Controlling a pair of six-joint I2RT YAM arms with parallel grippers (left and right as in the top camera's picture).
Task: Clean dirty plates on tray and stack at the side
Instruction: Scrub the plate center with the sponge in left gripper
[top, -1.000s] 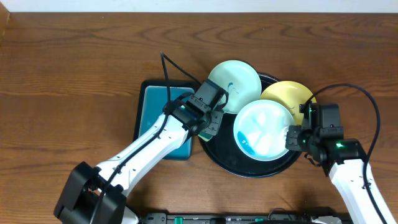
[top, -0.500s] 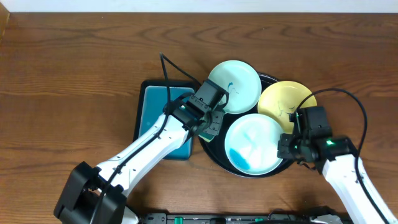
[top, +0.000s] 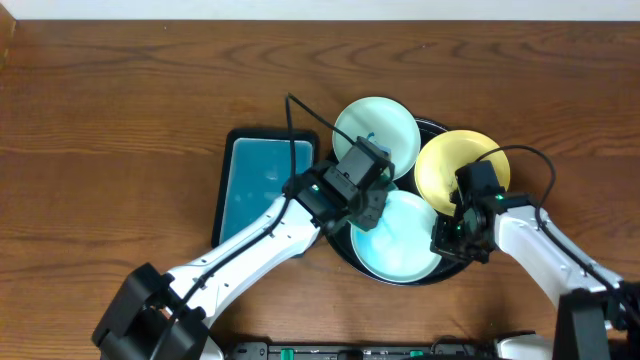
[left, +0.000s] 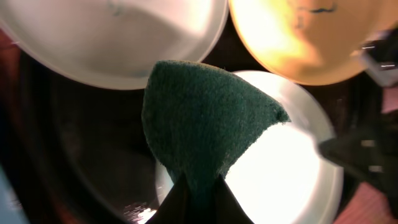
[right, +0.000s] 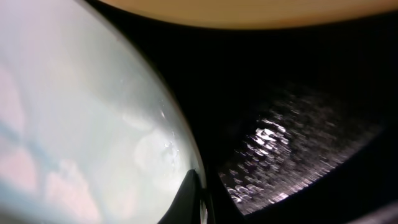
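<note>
Wiping step: left claw (left: 191, 198) clamped on green sponge (left: 205, 118), front mint plate (top: 395, 250) just beneath; right claw (right: 194, 196) pinched on that plate's rim. Next: press sponge down, scrub while right steadies

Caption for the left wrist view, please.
Left tool holds a green scouring pad over a pale plate on the black tray.

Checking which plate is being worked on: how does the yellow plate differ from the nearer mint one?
The yellow plate lies free; the nearer mint plate has its rim pinched by the right hand. The left hand holds a green sponge over the mint plate, not the yellow one. Both are round, shallow, on the black tray.
</note>
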